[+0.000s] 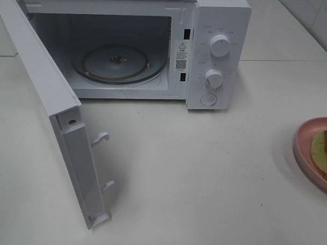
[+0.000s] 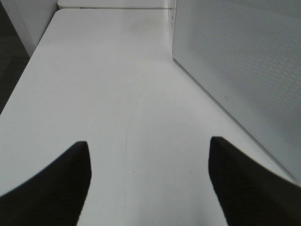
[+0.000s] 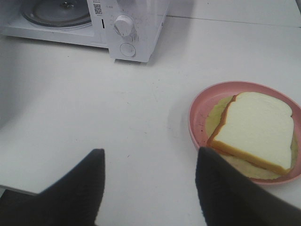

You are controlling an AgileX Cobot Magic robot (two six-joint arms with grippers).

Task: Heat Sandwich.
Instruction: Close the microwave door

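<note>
Fingers wide, empty both sides; sandwich at 3 o'clock looks soft, light—grab pink plate rim instead.

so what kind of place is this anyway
Probably a kitchen-style test bench: a white microwave with its door open, a sandwich on a pink plate, all on a plain white table.

Both grippers' fingers spread, empty

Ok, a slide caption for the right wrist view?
Open right gripper above the table, sandwich on pink plate ahead, microwave beyond.
</note>
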